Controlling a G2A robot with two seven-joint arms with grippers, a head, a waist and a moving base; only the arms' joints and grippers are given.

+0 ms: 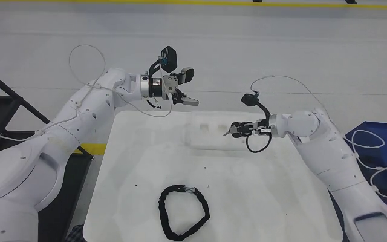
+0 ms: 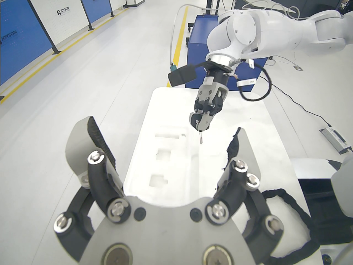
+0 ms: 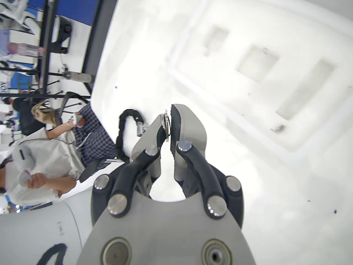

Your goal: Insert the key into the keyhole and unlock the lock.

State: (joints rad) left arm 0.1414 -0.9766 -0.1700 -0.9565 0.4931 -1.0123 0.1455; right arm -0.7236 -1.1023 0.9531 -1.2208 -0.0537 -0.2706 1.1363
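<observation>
Lying near the table's (image 1: 121, 181) 6 o'clock edge, the black cable lock (image 1: 183, 212) forms a loop, with what may be its metal barrel (image 1: 185, 190) at the loop's 12 o'clock. Farther out, a white foam tray (image 1: 208, 134) sits toward the table's 12 o'clock. At the tray's 3 o'clock side hangs the right gripper (image 1: 228, 131), fingers pinched on the key (image 3: 166, 126), well apart from the lock. Farthest, near the table's 12 o'clock edge, the left gripper (image 1: 192, 101) hovers, fingers spread wide, holding nothing
</observation>
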